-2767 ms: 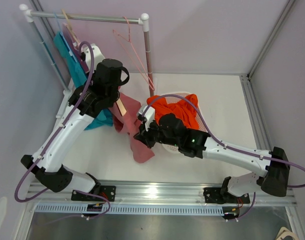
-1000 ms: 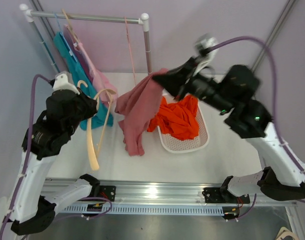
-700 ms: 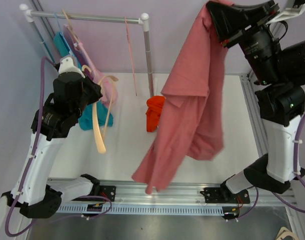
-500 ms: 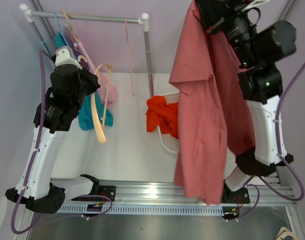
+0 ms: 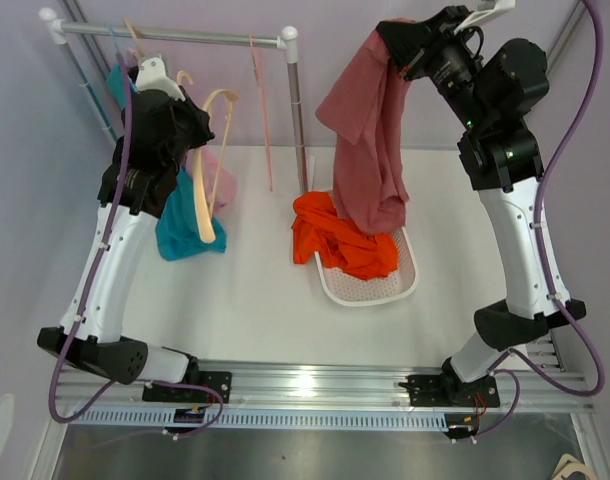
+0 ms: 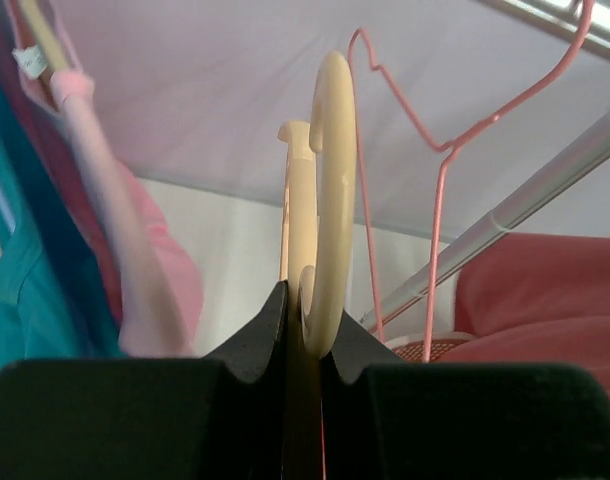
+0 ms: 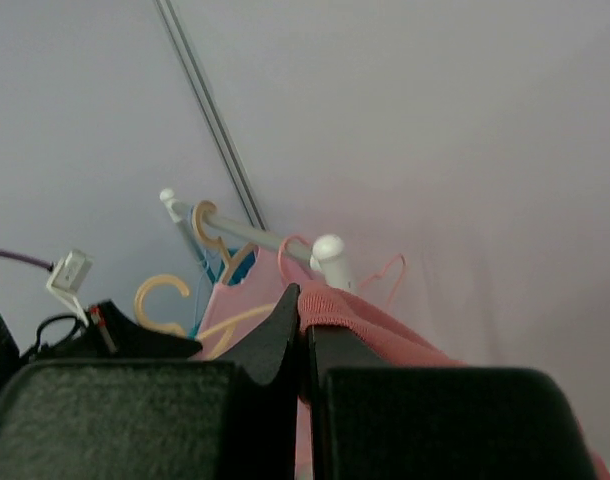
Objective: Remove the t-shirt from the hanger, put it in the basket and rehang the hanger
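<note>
Right gripper [image 5: 403,42] clenched on pink t-shirt [image 5: 370,150], lifted high over white basket [image 5: 370,296] | left gripper [image 5: 195,112] pinching bare cream hanger [image 5: 207,170] beside rack [image 5: 175,37] | status: shirt looks fully free of hanger; remaining, likely: lower and release shirt, put hanger away.

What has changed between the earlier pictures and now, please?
The right gripper pulled the t-shirt off the hanger, swung it up from the table, and now holds it hanging over the basket. The left gripper raised the bare hanger toward the rail. Both grips held; the basket, its orange cloth and the rail's clothes stayed put.
</note>
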Available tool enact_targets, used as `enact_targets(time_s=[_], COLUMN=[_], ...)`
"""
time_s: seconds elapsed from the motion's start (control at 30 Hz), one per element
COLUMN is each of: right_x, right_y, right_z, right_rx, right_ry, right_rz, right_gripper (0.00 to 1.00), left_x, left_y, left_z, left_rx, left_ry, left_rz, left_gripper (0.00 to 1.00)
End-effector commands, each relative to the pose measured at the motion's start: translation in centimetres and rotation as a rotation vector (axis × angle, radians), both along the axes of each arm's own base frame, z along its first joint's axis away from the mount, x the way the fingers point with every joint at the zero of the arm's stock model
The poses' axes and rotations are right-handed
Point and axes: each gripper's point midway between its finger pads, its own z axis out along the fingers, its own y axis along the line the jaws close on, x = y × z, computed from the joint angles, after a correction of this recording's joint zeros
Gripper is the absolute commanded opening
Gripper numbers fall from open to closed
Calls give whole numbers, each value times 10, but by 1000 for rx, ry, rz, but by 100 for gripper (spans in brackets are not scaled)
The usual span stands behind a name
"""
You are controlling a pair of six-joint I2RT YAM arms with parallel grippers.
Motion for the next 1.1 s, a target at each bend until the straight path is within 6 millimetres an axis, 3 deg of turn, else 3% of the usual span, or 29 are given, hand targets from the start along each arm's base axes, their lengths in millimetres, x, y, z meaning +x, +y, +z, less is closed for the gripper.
enact_targets(time_s=[0.0,0.03,0.07,0.13,0.17,0.23,0.27,0.33,0.4,0.43,0.47,0.5,0.53,0.6,0.63,0.8,0.87,0.93,0.97,1.07], right_x=[-34,-34,-25,-21,-2,-9,-7,-11,-15,-15,-23,-23,-21,-27,-31,-34,-31,-31,-31,-34], right_y=[-12,-10,-11,-10,-16,-18,-20,-5,-10,-2,-9,-13,-22,-28,-29,-30,-38,-39,-39,-35], right_z=[15,3,-35,-81,-140,-187,-239,-296,-367,-414,-449,-470,-502,-525,-536,-548,-538,-523,-505,-476], right_rx=[14,3,-13,-41,-81,-133,-209,-315,-472,-577,-672,-724,-813,-877,-891,-874,-874,-836,-796,-745], right_ry=[-53,-20,76,175,299,401,507,619,769,855,950,1001,1060,1107,1126,1173,1157,1125,1092,1047], right_rz=[12,22,-7,-45,-138,-179,-222,-232,-315,-334,-366,-408,-486,-511,-500,-446,-502,-514,-508,-476], right_gripper=[0,0,0,0,0,0,0,0,0,0,0,0,0,0,0,3,46,97,99,99], left_x=[14,17,28,37,38,47,46,49,48,51,51,50,55,56,63,79,88,93,97,104], left_y=[-1,-4,-5,-6,-6,-11,-14,-17,-18,-19,-20,-20,-25,-29,-30,-35,-39,-41,-42,-43], left_z=[53,59,57,57,69,64,72,71,77,76,77,84,78,87,81,86,85,82,79,68], left_rx=[7,10,16,26,21,29,24,22,23,32,32,32,43,48,52,69,69,69,69,73], left_ry=[-164,-179,-173,-171,-196,-183,-201,-195,-212,-213,-218,-233,-220,-240,-224,-238,-232,-229,-226,-205], left_rz=[-49,-72,-74,-95,-100,-126,-140,-157,-163,-168,-174,-174,-198,-221,-222,-239,-249,-253,-254,-255], left_gripper=[1,1,1,1,1,1,1,1,1,1,1,1,1,1,1,1,1,1,1,1])
